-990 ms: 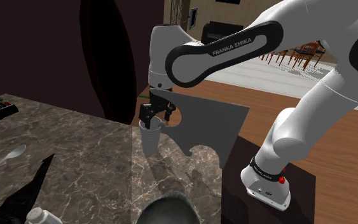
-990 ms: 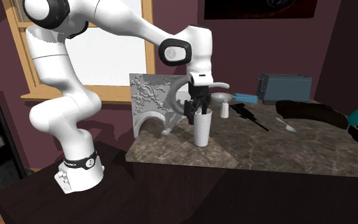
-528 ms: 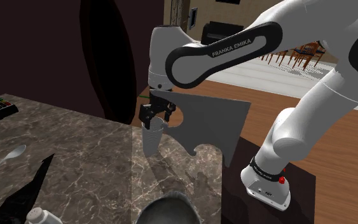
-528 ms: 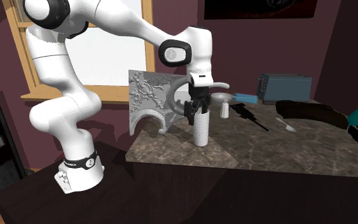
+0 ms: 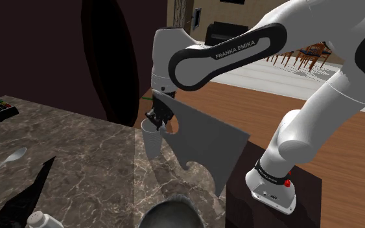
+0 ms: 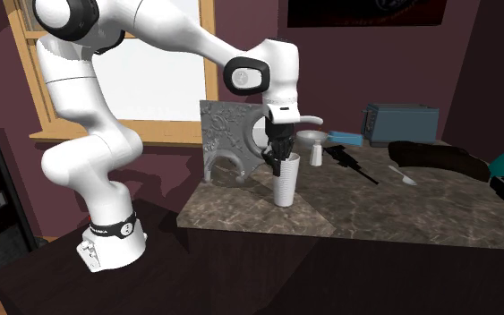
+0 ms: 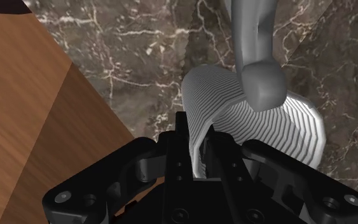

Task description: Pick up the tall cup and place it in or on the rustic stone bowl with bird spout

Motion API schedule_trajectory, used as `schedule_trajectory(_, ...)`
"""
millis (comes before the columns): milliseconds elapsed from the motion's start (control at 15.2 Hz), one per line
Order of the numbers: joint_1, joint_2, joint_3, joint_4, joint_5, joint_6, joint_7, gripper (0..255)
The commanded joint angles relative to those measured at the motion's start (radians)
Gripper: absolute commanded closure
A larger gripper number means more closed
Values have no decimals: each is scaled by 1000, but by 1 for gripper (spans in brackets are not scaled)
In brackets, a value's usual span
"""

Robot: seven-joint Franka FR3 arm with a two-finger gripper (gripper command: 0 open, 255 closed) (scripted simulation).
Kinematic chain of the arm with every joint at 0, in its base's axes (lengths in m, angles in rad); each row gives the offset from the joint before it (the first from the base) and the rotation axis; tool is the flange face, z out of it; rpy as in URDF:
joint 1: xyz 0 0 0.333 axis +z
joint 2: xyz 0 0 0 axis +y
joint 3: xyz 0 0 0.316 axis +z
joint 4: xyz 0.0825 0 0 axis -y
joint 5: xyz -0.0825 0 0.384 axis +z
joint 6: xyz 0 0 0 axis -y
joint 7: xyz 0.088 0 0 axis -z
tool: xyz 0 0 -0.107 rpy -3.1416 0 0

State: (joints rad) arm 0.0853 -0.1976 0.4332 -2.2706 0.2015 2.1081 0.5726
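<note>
- Shoulder view: the black two-finger gripper (image 5: 156, 122) sits at the mouth of the tall pale ribbed cup (image 5: 151, 144). The cup stands upright on the dark veined marble bench (image 5: 77, 149), just beside a flat grey carved panel (image 5: 207, 139) that leans off the bench's edge. The dark grey rounded stone bowl (image 5: 171, 215) lies well apart from the cup, at the lower edge.
- Second exterior view: the cup (image 6: 284, 183) has its foot on the bench, and the gripper (image 6: 276, 161) is at its rim.
- Wrist view: the fingers (image 7: 182, 143) pinch the cup's (image 7: 279, 137) near wall, one inside the rim and one outside.
- Progress, as I judge it: the grasp looks made. The lift, the carry to the bowl and the release are all left.
</note>
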Motion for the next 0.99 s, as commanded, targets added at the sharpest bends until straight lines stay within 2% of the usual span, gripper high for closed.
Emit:
schedule_trajectory(0, 1, 1, 1, -1, 1, 0, 0, 255)
schedule_trajectory(924, -3, -53, -19, 128, 3, -180, 5, 255)
